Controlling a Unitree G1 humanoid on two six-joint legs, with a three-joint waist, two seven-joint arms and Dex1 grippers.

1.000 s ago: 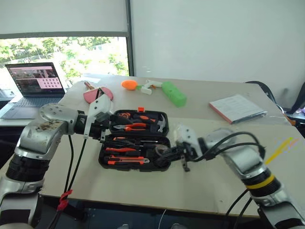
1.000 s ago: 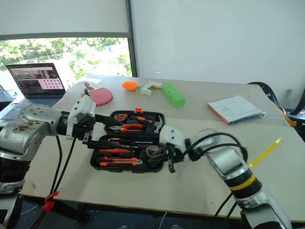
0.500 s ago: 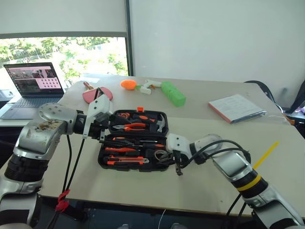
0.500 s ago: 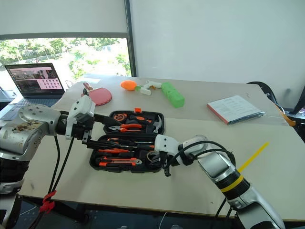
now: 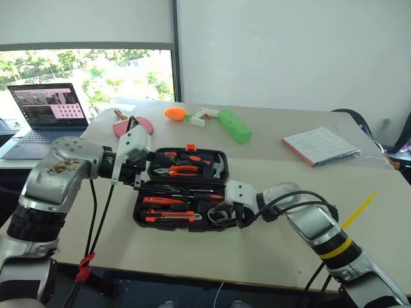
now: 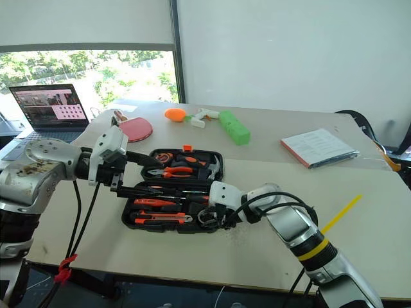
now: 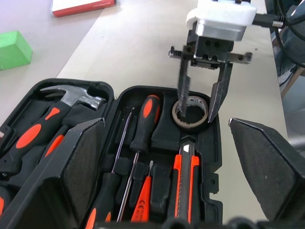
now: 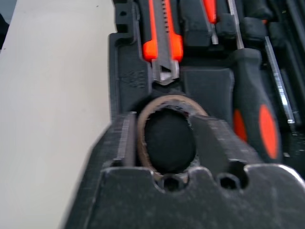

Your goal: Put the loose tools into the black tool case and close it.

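From the left eye view, the black moulded plastic tool case (image 5: 182,188) lies open on the pale beige surface (image 5: 270,244), its lid half toward the window and its base half toward the robot. The left arm comes in bent from the side, and its left tool (image 5: 142,172) hovers at the case's left edge over the hinge line, its two black fingers spread wide and holding nothing. The right arm reaches across from the right with the forearm low over the surface, and its right tool (image 5: 226,215) points down into the near right corner of the base.

From the right eye view, an open black laptop (image 6: 48,110) stands far left, a red table-tennis paddle (image 6: 135,129) lies behind the case, and a green block toy (image 6: 234,127) and a red-edged booklet (image 6: 319,147) lie farther back.

From the left wrist view, the right tool's fingers (image 7: 183,88) are parted and straddle one wall of the small round dark tape roll (image 7: 190,110), one inside the ring and one outside. The roll sits in its round pocket, beside a black-and-orange-handled screwdriver (image 7: 145,121) and just beyond the tip of the black-orange utility knife (image 7: 185,179).

From the right wrist view, the roll lies between that tool's fingers; whether they touch it I cannot tell.
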